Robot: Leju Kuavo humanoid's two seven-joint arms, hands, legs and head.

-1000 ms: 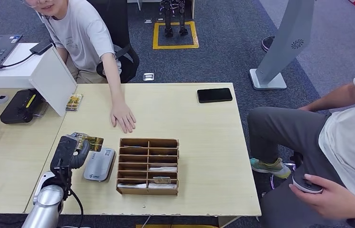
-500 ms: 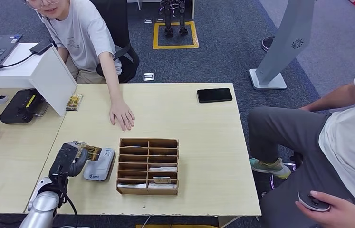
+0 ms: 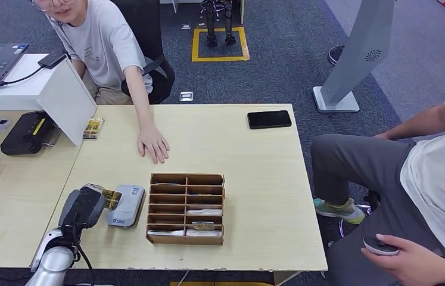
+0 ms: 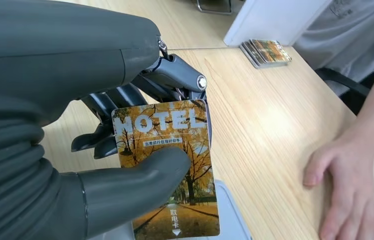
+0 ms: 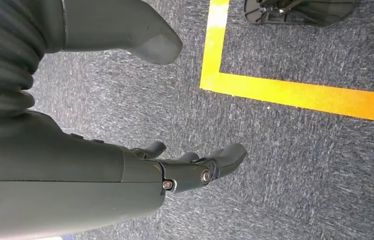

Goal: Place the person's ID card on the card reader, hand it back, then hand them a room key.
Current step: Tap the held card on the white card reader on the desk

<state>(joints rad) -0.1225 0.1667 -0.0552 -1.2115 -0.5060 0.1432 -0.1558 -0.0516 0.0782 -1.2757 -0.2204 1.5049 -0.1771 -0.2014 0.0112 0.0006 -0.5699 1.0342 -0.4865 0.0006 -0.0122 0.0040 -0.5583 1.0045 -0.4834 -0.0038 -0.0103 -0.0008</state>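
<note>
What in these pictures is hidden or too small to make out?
- Card: in the left wrist view the left hand thumb covers part of its face.
- Card reader: in the head view its label is too small to read; whether the card touches it is unclear.
- Wooden organizer: head view, the contents of its slots are too small to identify.
</note>
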